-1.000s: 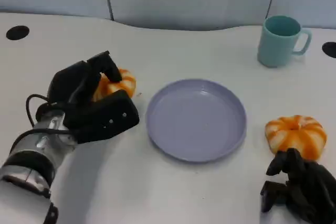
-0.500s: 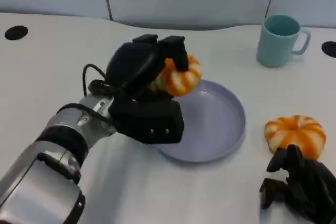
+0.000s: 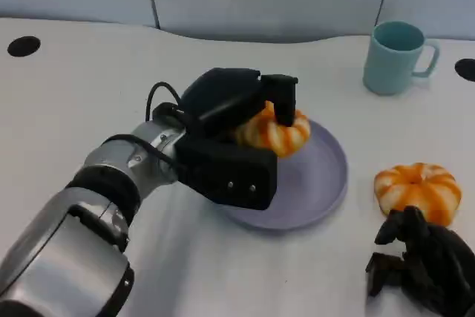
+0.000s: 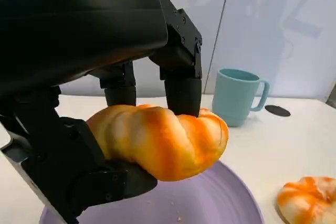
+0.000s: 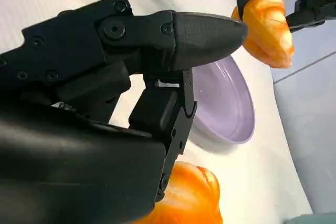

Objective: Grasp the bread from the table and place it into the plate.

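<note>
My left hand [image 3: 237,135] grips an orange-and-white twisted bread [image 3: 273,130] and holds it in the air just above the lavender plate [image 3: 323,176]. The left wrist view shows the bread [image 4: 160,140] pinched between the fingers [image 4: 181,85] and the thumb, over the plate [image 4: 210,203]. A second bread [image 3: 419,191] lies on the table to the right of the plate. My right hand [image 3: 423,265] rests at the lower right just in front of that second bread, fingers curled, holding nothing. In the right wrist view the held bread [image 5: 265,22] hangs over the plate [image 5: 226,103].
A teal mug [image 3: 397,57] stands at the back right, beyond the plate. Black round holes [image 3: 24,46] mark the table's far left and far right. The table ends at a curved back edge before a pale wall.
My left hand has carried the bread further right, from the plate's back-left rim to over the plate. The right hand and second bread have stayed put.
</note>
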You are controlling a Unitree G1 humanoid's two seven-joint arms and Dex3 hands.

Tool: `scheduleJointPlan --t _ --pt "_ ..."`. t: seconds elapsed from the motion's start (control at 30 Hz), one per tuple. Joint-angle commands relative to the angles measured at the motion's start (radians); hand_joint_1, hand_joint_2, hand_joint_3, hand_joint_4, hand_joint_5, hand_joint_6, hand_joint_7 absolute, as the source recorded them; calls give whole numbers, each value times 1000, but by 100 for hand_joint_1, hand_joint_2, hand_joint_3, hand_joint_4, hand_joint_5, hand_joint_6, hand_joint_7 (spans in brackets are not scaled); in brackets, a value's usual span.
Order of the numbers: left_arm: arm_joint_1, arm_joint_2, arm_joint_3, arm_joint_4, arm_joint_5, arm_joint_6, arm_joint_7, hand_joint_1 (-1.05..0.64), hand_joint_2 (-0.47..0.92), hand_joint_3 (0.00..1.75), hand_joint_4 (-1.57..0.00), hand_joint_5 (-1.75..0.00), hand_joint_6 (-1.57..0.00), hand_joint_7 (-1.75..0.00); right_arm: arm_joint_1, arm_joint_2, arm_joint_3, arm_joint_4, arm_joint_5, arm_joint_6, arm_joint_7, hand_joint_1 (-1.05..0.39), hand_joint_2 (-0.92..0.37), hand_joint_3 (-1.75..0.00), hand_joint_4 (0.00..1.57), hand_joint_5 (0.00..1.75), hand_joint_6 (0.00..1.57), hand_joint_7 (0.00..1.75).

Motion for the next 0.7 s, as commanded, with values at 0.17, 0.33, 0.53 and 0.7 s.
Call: scheduleJointPlan --t 0.17,0.33,0.53,0.7 --pt "-7 -1 -41 14 32 35 -42 -23 54 122 -85 -173 -77 -160 33 1 5 24 -6 -8 10 -44 -92 -48 127 119 112 115" --pt "-3 -4 -12 16 -6 35 -118 -29 83 42 -65 -114 -76 -43 34 -4 11 27 -17 -21 13 -44 -92 -48 127 119 112 115" --pt "-20 -7 -33 16 7 97 -216 -59 92 12 -15 -66 -31 -1 29 1 7 23 -7 0 -2 -45 -92 -45 128 118 113 114" --pt "-28 -8 -53 11 19 130 -256 -73 92 18 -1 -37 -14 0 29 0 9 27 -9 -11 4 -44 -92 -46 129 118 114 114"
